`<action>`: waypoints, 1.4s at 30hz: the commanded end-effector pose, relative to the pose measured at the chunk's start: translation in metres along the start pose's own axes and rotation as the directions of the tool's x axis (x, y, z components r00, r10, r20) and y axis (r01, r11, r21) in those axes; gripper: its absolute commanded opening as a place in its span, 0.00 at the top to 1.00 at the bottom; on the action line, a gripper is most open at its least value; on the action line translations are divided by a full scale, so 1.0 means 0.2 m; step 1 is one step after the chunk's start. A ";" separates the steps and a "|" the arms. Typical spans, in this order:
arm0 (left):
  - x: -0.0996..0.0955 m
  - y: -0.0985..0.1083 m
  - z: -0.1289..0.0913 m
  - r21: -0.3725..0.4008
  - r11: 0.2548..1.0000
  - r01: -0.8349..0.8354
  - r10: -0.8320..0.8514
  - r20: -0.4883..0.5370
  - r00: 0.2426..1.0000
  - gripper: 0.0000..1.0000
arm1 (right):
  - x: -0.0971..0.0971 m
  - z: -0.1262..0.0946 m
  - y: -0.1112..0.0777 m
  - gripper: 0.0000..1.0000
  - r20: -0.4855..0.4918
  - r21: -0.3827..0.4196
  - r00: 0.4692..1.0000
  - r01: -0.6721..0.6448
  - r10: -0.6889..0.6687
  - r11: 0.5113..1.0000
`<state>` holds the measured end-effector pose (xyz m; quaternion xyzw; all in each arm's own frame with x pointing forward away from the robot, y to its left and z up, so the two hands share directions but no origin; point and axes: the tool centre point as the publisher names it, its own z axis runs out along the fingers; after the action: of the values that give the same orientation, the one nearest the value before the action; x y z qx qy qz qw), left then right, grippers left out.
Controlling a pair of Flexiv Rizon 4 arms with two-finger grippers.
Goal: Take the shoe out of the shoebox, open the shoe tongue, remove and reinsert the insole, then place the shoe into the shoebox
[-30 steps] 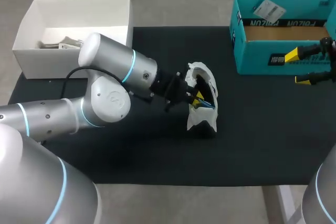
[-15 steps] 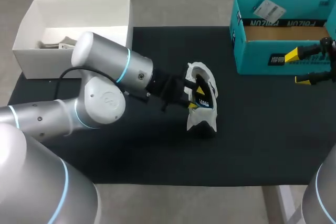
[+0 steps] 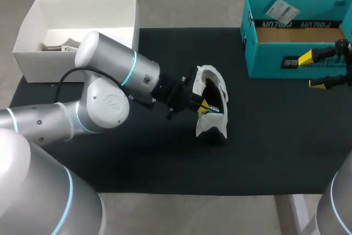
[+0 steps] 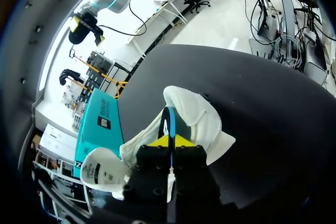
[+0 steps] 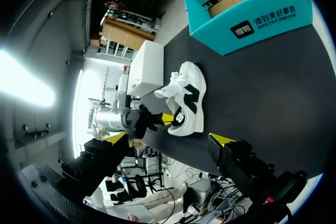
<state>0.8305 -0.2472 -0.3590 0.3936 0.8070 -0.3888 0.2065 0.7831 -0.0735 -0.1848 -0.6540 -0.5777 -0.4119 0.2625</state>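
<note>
On the black mat [image 3: 264,136], I see the teal shoebox [image 3: 275,63] at the far right edge. The white shoe [image 3: 213,119] sits mid-mat, well apart from it. My left gripper [image 3: 203,104] is at the shoe's mouth, pinched on the thin insole [image 4: 169,121]. My right gripper [image 3: 312,71] hovers beside the shoebox, fingers spread wide.

The bench [image 3: 137,158] has a black top. A white and black shoe [image 3: 212,125] stands near its middle, well apart from both boxes. An open white box [image 3: 33,31] sits at the far left corner, reaching past the black edge. An open teal shoebox [image 3: 275,59] sits at the far right corner.
</note>
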 end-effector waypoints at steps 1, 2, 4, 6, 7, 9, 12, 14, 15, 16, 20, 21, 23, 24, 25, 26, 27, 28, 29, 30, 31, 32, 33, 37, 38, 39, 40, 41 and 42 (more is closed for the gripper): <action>0.00 0.01 0.02 0.001 1.000 0.003 -0.003 -0.007 1.000 1.00 | 0.00 0.00 0.00 0.00 0.003 -0.001 1.000 -0.001 0.001 1.000; 0.00 0.01 0.02 0.001 1.000 0.004 -0.004 -0.007 1.000 1.00 | 0.00 0.00 0.00 0.00 0.003 -0.001 1.000 -0.001 0.001 1.000; 0.00 0.01 0.02 0.000 1.000 0.004 -0.004 -0.007 1.000 1.00 | 0.00 0.00 0.00 0.00 0.003 -0.001 1.000 -0.001 0.001 1.000; 0.00 0.01 0.01 -0.004 1.000 0.002 -0.002 -0.010 1.000 0.69 | 0.00 0.00 0.00 0.00 0.003 -0.001 1.000 -0.001 0.001 1.000; 0.00 0.00 -0.01 -0.004 1.000 0.003 -0.003 -0.010 1.000 0.21 | 0.00 0.00 0.00 0.00 0.003 -0.001 1.000 -0.001 0.001 1.000; -0.01 0.00 -0.04 -0.004 1.000 0.004 -0.004 -0.009 1.000 0.00 | 0.00 0.00 0.00 0.00 0.003 -0.001 1.000 -0.001 0.001 1.000; -0.04 -0.02 -0.10 0.002 1.000 -0.008 0.008 0.009 1.000 0.00 | 0.00 0.00 0.00 0.00 0.003 -0.001 1.000 -0.001 0.001 1.000; -0.06 -0.04 -0.12 0.017 1.000 -0.015 0.015 0.016 1.000 0.00 | 0.00 0.00 0.00 0.00 0.003 -0.001 1.000 -0.001 0.001 1.000; -0.07 -0.05 -0.13 0.019 1.000 -0.015 0.015 0.016 1.000 0.00 | 0.00 0.00 0.00 0.00 0.003 -0.001 1.000 -0.001 0.001 1.000; -0.09 -0.05 -0.14 0.025 0.999 -0.024 0.024 0.018 1.000 0.00 | 0.00 0.00 0.00 0.00 0.003 -0.001 1.000 -0.001 0.001 1.000; -0.14 -0.06 -0.15 0.042 0.997 -0.059 0.060 -0.002 0.998 0.01 | 0.00 0.00 0.00 0.00 0.003 -0.001 1.000 -0.001 0.001 1.000; -0.15 -0.06 -0.15 0.050 0.996 -0.077 0.078 -0.018 0.997 0.33 | 0.00 0.00 0.00 0.00 0.003 -0.001 1.000 -0.001 0.001 1.000; -0.16 -0.06 -0.15 0.058 0.989 -0.135 0.139 -0.079 0.987 0.97 | 0.00 0.00 0.00 0.00 0.003 -0.001 1.000 -0.001 0.001 1.000; -0.17 -0.06 -0.16 0.057 0.984 -0.171 0.176 -0.106 0.979 1.00 | 0.00 0.00 0.00 0.00 0.003 -0.001 1.000 -0.001 0.001 1.000; -0.18 -0.06 -0.16 0.060 0.974 -0.220 0.227 -0.143 0.963 1.00 | 0.00 0.00 0.00 0.00 0.003 -0.001 1.000 -0.001 0.001 1.000; -0.19 -0.06 -0.17 0.076 0.965 -0.250 0.260 -0.177 0.949 1.00 | 0.00 0.00 0.00 0.00 0.003 -0.001 1.000 -0.001 0.001 1.000; -0.19 -0.07 -0.18 0.106 0.956 -0.273 0.290 -0.207 0.935 1.00 | 0.00 0.00 0.00 0.00 0.003 -0.001 1.000 -0.001 0.001 1.000; -0.19 -0.07 -0.19 0.128 0.940 -0.317 0.339 -0.241 0.909 1.00 | 0.00 0.00 0.00 0.00 0.003 -0.001 1.000 -0.001 0.001 1.000; -0.19 -0.07 -0.21 0.149 0.923 -0.355 0.384 -0.272 0.882 1.00 | 0.00 0.00 0.00 0.00 0.003 -0.001 1.000 -0.001 0.001 1.000; -0.19 -0.08 -0.22 0.171 0.915 -0.365 0.400 -0.283 0.872 1.00 | 0.00 0.00 0.00 0.00 0.003 -0.001 1.000 -0.001 0.001 1.000; -0.19 -0.09 -0.23 0.189 0.905 -0.381 0.422 -0.295 0.857 1.00 | 0.00 0.00 0.00 0.00 0.003 -0.001 1.000 -0.001 0.001 1.000; -0.19 -0.09 -0.24 0.201 0.889 -0.411 0.456 -0.310 0.834 1.00 | 0.00 0.00 0.00 0.00 0.003 -0.001 1.000 -0.001 0.001 1.000; -0.19 -0.09 -0.24 0.215 0.886 -0.410 0.462 -0.329 0.824 1.00 | 0.00 0.00 0.00 0.00 0.003 -0.001 1.000 -0.001 0.001 1.000; -0.18 -0.10 -0.25 0.211 0.872 -0.442 0.488 -0.307 0.817 1.00 | 0.00 0.00 0.00 0.00 0.003 -0.001 1.000 -0.001 0.001 1.000; -0.18 -0.10 -0.25 0.211 0.872 -0.442 0.488 -0.307 0.817 1.00 | 0.00 0.00 0.00 0.00 0.003 -0.001 1.000 -0.001 0.001 1.000; -0.18 -0.10 -0.25 0.211 0.872 -0.442 0.488 -0.307 0.817 1.00 | 0.00 0.00 0.00 0.00 0.003 -0.001 1.000 -0.001 0.001 1.000; -0.18 -0.10 -0.25 0.211 0.872 -0.442 0.488 -0.307 0.817 1.00 | 0.00 0.00 0.00 0.00 0.003 -0.001 1.000 -0.001 0.001 1.000; -0.18 -0.10 -0.25 0.211 0.872 -0.442 0.488 -0.307 0.817 1.00 | 0.00 0.00 0.00 0.00 0.003 -0.001 1.000 -0.001 0.001 1.000; -0.18 -0.10 -0.25 0.211 0.872 -0.442 0.488 -0.307 0.817 1.00 | 0.00 0.00 0.00 0.00 0.003 -0.001 1.000 -0.001 0.001 1.000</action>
<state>0.8322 -0.2295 -0.2966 0.6485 0.6810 -0.3114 0.1367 0.7831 -0.0735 -0.1848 -0.6540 -0.5777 -0.4119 0.2625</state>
